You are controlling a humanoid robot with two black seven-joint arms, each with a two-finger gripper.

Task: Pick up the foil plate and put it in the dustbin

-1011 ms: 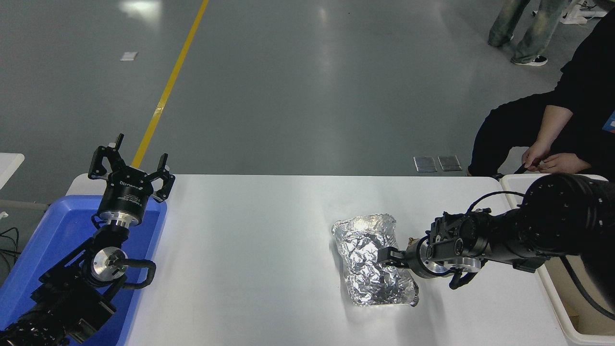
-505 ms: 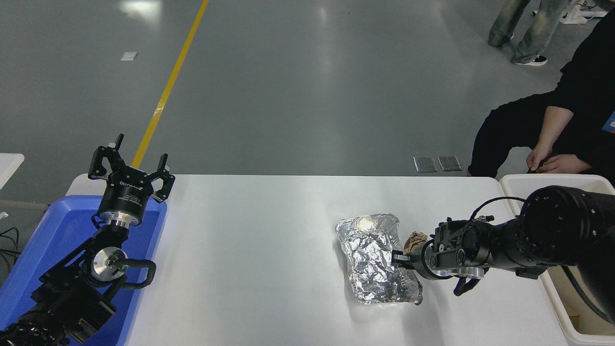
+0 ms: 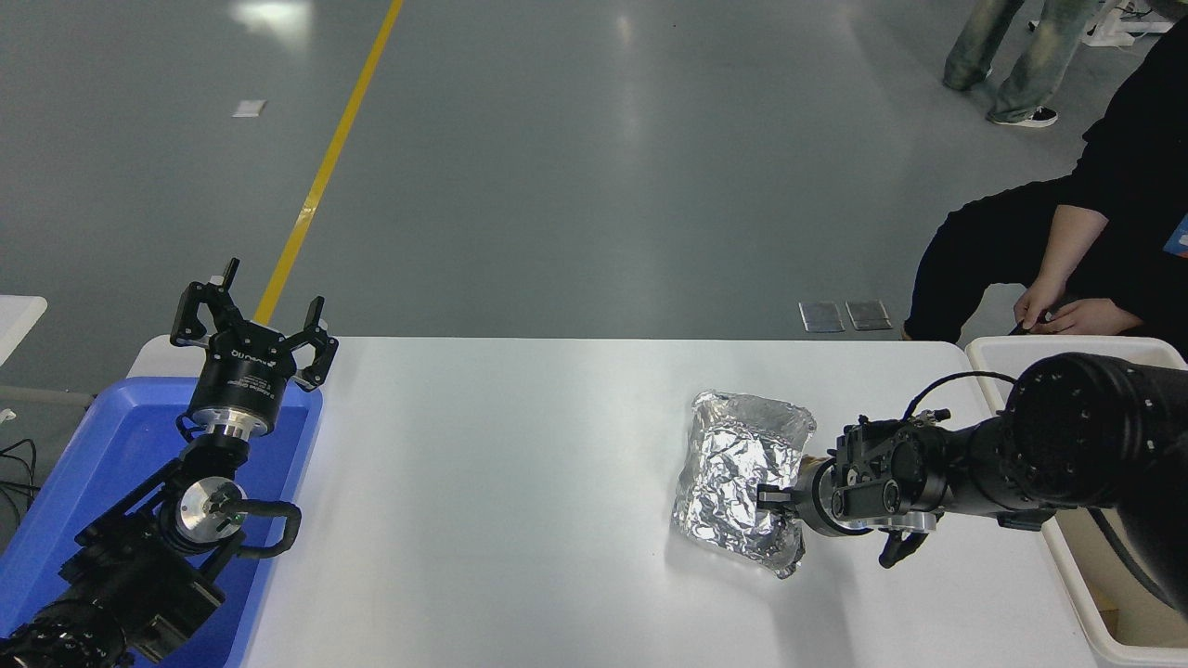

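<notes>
Your right gripper (image 3: 772, 496) pinches the right rim of the foil plate (image 3: 738, 478), which tilts up off the table (image 3: 483, 501), left of the dustbin (image 3: 1067, 566); left gripper (image 3: 249, 325) parked, spread.

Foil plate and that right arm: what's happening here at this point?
The right gripper is shut on the right edge of the foil plate, which is tilted up off the white table, its lower right corner lowest. The dustbin sits at the table's right end, and the plate is not in it yet. The left gripper is parked open above the blue tray. A person sits at the far right.
</notes>
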